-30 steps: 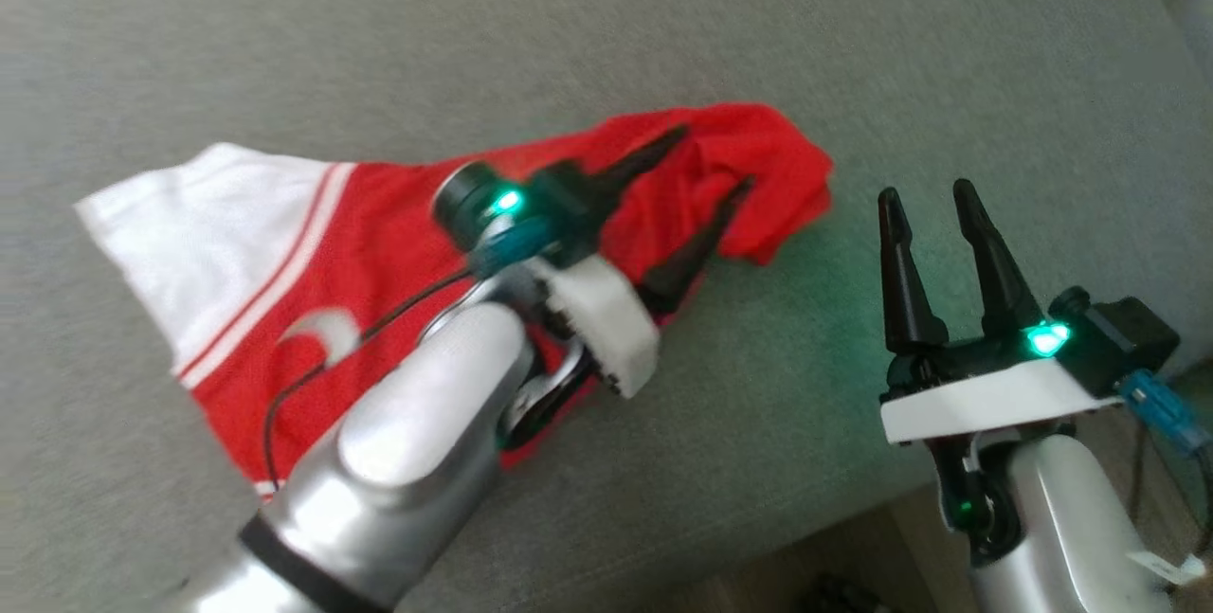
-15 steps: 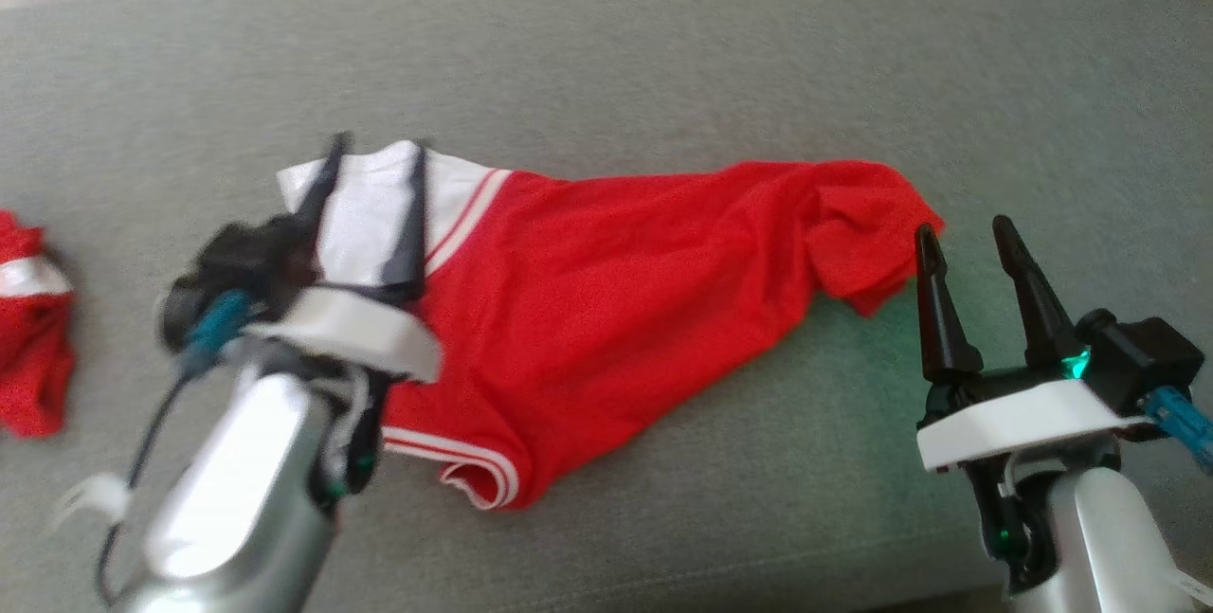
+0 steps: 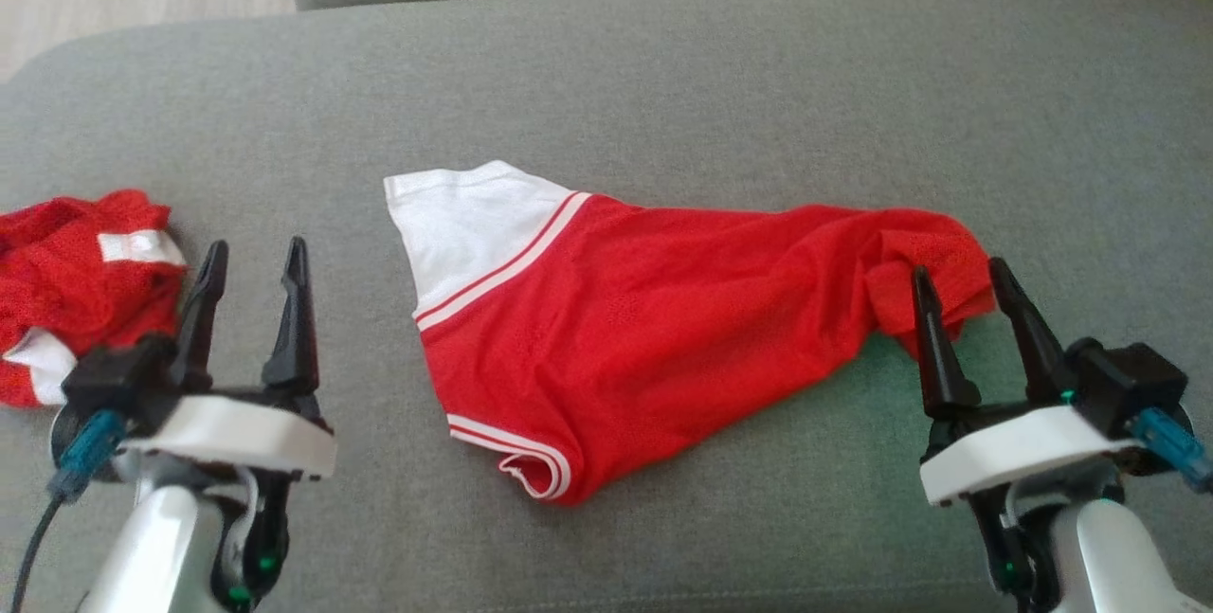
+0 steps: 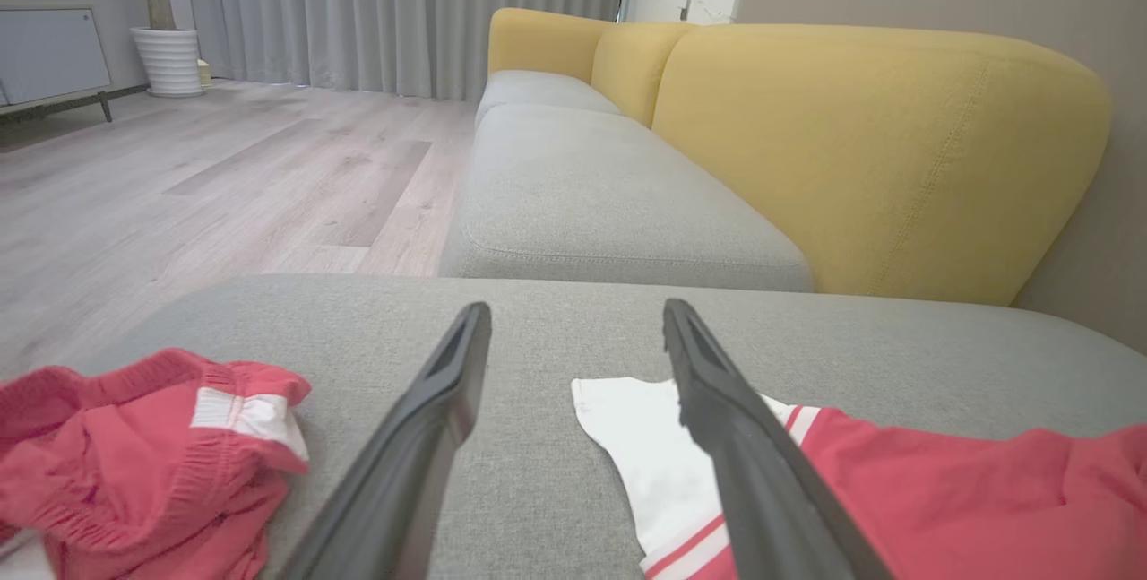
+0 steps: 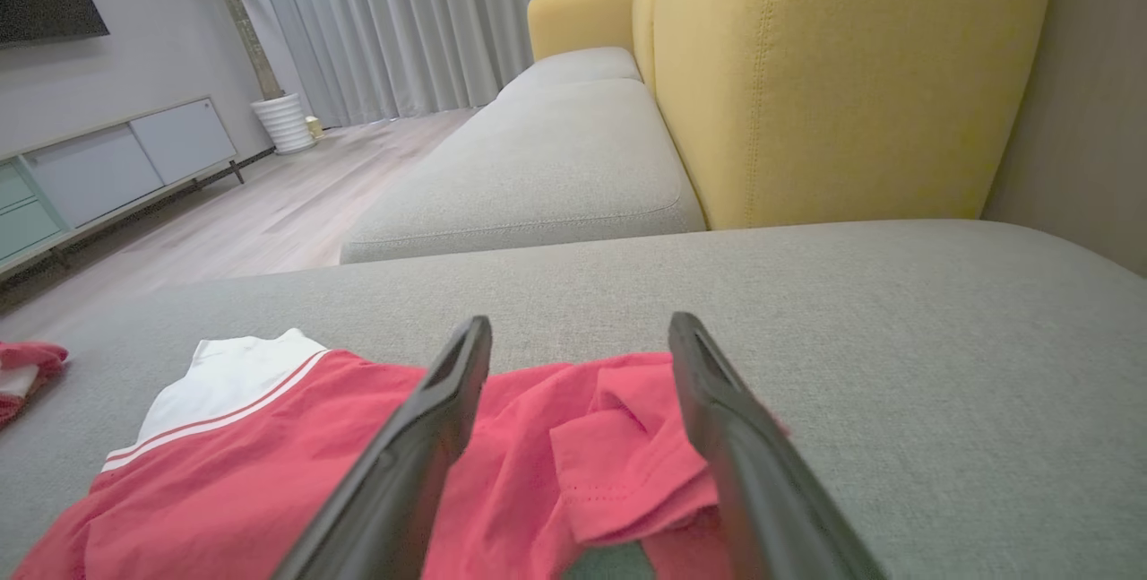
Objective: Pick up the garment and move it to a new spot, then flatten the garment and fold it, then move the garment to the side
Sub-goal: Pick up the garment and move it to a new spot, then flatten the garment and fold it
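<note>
1. Lying in the middle of the grey sofa cushion, the red garment is roughly spread. Its white panel points toward the robot's left, and a bunched end toward its right.
2. The left gripper hovers with fingers spread and empty, between the garment and a second red garment crumpled at the far left.
3. The right gripper is likewise spread wide and holding nothing, its tips just beside the bunched end.
4. Risk: a pinch at that bunched end could catch several layers, so the fold would be trapped when the cloth is pulled flat.
5. Risk: the left arm looks nearer the crumpled piece — a careless reach could take the wrong cloth.
6. Risk: fingers driven too low might snag the cushion cover instead of the thin fabric.
</note>
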`<state>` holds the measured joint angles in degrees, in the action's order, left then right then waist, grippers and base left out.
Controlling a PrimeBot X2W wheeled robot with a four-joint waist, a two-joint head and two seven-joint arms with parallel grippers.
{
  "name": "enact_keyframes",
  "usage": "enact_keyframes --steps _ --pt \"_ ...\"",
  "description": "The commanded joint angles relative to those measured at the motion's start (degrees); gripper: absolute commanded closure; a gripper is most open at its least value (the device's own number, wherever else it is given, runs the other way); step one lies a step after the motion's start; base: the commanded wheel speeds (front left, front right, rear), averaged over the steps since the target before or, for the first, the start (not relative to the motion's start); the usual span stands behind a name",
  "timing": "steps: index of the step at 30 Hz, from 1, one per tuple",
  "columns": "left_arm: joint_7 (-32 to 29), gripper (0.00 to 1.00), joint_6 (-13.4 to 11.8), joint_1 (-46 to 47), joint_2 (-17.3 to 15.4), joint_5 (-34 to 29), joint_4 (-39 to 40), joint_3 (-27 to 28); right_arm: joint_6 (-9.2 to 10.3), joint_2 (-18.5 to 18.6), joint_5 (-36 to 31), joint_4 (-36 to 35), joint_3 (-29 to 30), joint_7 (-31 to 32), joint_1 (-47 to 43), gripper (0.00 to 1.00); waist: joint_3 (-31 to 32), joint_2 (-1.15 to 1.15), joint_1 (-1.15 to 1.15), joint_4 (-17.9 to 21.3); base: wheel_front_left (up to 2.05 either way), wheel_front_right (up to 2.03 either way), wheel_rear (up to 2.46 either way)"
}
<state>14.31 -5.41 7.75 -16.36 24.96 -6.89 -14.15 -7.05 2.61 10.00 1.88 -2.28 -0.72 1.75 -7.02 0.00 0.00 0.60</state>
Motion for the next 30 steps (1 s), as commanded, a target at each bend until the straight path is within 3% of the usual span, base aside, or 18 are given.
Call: enact_keyframes --steps 1,6,13,30 --pt "0.7 0.00 0.5 1.5 -1.3 -0.1 2.3 3.0 -0.44 0.3 -0.3 -2.1 -1.1 0.2 0.8 0.00 0.6 0.00 0.00 -0.4 0.00 0.00 0.00" --pt "0.7 0.00 1.8 -2.0 -0.2 -2.2 3.3 5.1 -0.44 0.3 -0.4 -2.0 -1.5 0.6 -0.2 0.00 2.2 0.00 0.00 -0.5 0.00 0.00 0.00" --pt "0.7 0.00 1.8 -7.3 1.7 -5.7 5.5 5.0 -0.44 0.3 -0.1 -2.1 -1.4 1.0 -2.6 0.00 4.3 0.00 0.00 -0.5 0.00 0.00 0.00" --pt "0.3 0.00 1.2 -10.7 1.9 -7.1 5.4 3.3 -0.44 0.3 0.7 -2.5 -1.9 1.9 -5.3 0.00 7.0 0.00 0.00 0.0 0.00 0.00 0.00"
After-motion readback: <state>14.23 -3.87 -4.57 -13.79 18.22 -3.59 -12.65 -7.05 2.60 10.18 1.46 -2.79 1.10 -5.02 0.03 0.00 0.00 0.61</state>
